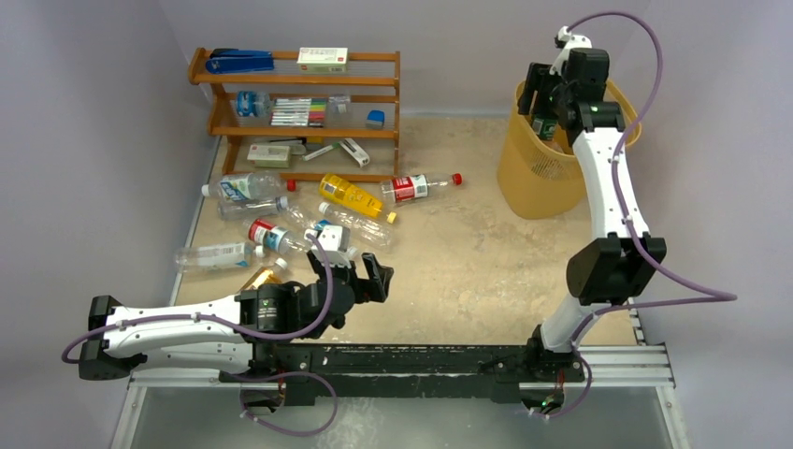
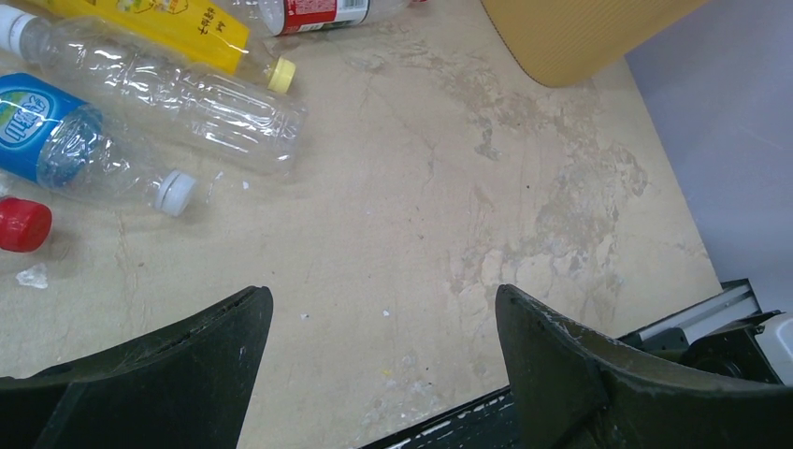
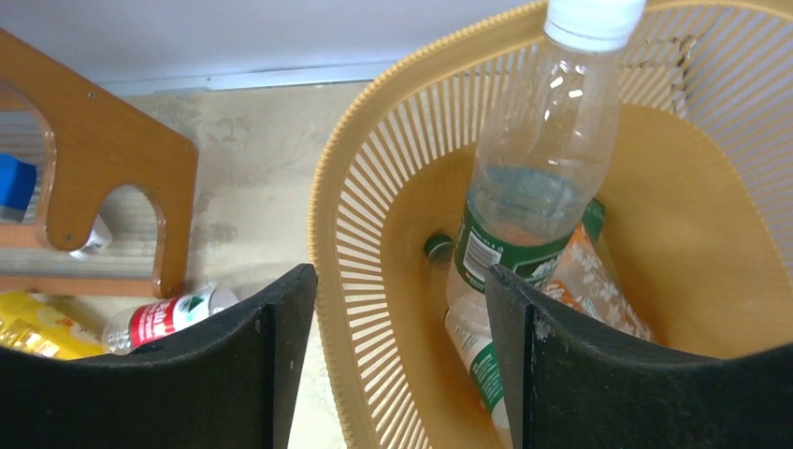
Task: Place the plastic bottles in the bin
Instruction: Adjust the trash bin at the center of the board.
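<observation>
Our right gripper (image 3: 397, 281) hangs over the bin (image 3: 374, 178) at the far right, jaws apart and empty, so the green-labelled bottle (image 3: 538, 178) below has room to lean inside on the others. Our left gripper (image 2: 382, 295) sits wide and empty just near of the loose bottles (image 1: 348, 195) on the left, placed to reach one, above a scuffed beige table (image 2: 524, 187) between pale grey walls (image 1: 93, 112)

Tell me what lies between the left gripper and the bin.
Only bare, stained tabletop separates the left gripper from the bin; the left wrist view shows it.
</observation>
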Controlling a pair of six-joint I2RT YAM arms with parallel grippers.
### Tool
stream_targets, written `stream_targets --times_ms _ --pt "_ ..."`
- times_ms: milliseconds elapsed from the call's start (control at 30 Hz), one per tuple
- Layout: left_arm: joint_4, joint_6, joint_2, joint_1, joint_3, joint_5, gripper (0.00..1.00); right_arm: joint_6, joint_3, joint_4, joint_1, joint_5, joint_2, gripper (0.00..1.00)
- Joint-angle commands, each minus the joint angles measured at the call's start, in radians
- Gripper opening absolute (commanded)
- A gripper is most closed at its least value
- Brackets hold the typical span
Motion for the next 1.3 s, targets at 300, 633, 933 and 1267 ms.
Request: stream_targets --times_ms 300,633,933,1267 --pt "0.042 -0.013 -0.03 0.002 -0.016 0.011 0.89 0.083 -0.075 0.036 0.006 -0.189 -0.161 0.78" --pt "0.055 -0.024 -0.056 0.001 -0.044 0.017 0.89 -0.011 -0.017 -0.108 0.006 -0.057 -0.087 0.77" --pt "0.082 -0.018 -0.029 0.0 -0.044 0.033 0.89 -0.058 -0.057 -0.145 0.023 -0.082 -0.056 0.64" --pt "0.096 -0.019 -0.019 -0.001 -0.045 0.041 0.89 -0.047 0.056 -0.227 0.057 -0.04 -0.006 0.19"
